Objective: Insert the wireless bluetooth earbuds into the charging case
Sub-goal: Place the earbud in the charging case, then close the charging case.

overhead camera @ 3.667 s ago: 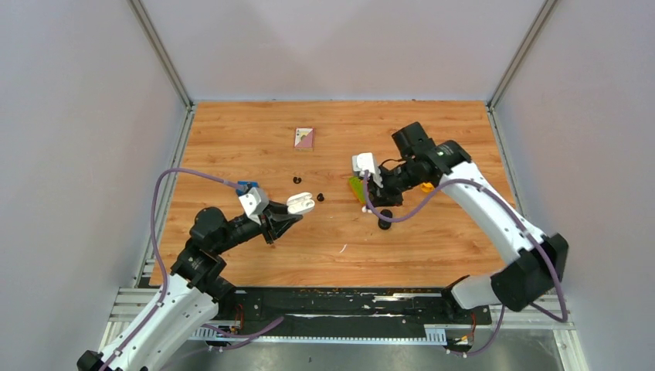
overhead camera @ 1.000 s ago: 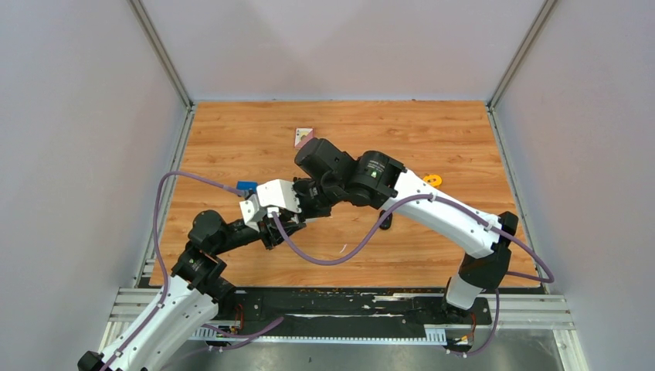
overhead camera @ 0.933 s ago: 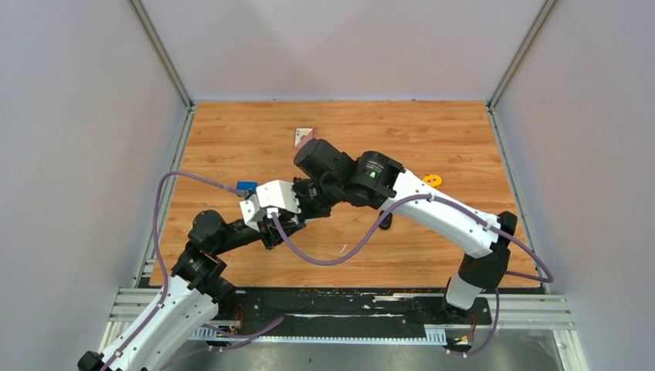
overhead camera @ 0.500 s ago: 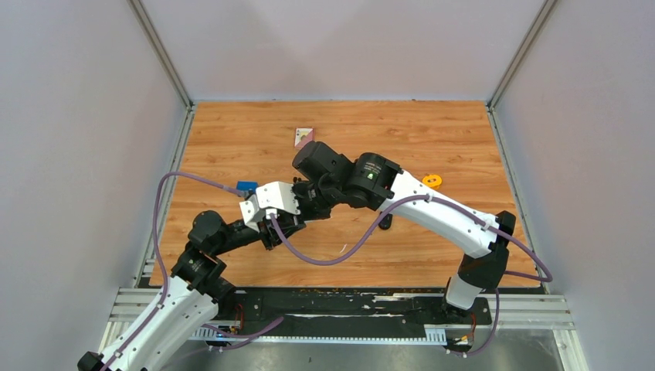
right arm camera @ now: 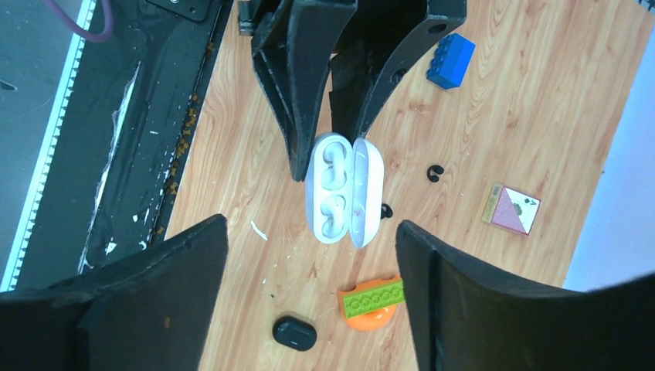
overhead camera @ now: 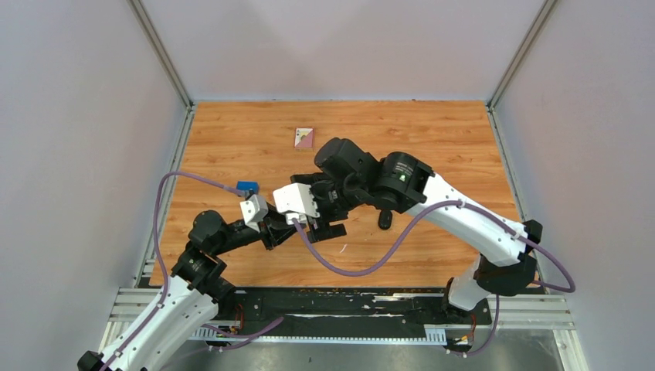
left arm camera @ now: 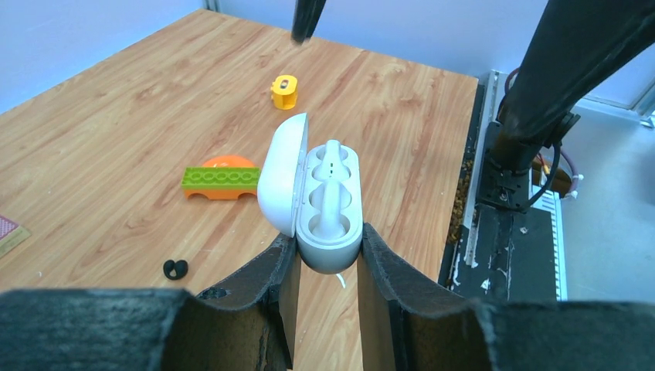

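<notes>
The white charging case (left arm camera: 328, 205) is held off the table with its lid (left arm camera: 279, 182) swung open, and my left gripper (left arm camera: 328, 246) is shut on its base. A white earbud (left arm camera: 330, 210) lies in the near well, stem pointing away. In the right wrist view the case (right arm camera: 344, 189) hangs between the left fingers (right arm camera: 309, 85), and my right gripper (right arm camera: 310, 226) stands wide open above it, holding nothing. Two small black earbuds (right arm camera: 435, 171) (right arm camera: 385, 210) lie on the wood beside the case. In the top view the right wrist (overhead camera: 297, 201) covers the case.
A shut black case (right arm camera: 294, 333) and an orange-and-green toy (right arm camera: 373, 301) lie on the table past the white case. A blue brick (right arm camera: 449, 60), a playing card (right arm camera: 511, 209) and a small yellow-orange piece (left arm camera: 284, 91) lie farther off. The table's metal front rail (left arm camera: 502, 232) runs close by.
My right gripper has opened wide and moved up and to the left, over the case. The left gripper still holds the case in the same place.
</notes>
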Action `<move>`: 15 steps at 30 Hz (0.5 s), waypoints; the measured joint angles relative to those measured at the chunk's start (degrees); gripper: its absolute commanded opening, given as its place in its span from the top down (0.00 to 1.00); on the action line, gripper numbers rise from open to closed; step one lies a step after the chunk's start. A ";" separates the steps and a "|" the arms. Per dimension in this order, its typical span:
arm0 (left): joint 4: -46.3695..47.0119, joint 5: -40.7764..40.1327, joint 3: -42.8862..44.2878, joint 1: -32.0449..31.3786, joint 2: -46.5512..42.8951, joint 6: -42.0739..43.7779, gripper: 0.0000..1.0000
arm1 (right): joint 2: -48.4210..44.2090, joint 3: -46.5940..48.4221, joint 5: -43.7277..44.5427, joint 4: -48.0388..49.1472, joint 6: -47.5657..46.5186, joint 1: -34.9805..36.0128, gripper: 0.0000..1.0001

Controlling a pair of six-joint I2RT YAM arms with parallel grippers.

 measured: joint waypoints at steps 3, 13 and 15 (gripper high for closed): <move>0.00 0.09 0.00 -0.04 0.31 0.00 0.99 | -1.88 -0.33 -0.33 -0.79 -1.33 -0.52 0.01; 0.02 0.28 0.00 -0.15 0.26 0.00 1.00 | 2.82 -0.35 -1.03 -0.90 -2.40 -3.78 0.01; 0.02 0.09 0.00 -0.15 0.11 -0.04 1.00 | 4.24 -0.42 -1.29 -0.94 -2.38 -3.80 0.03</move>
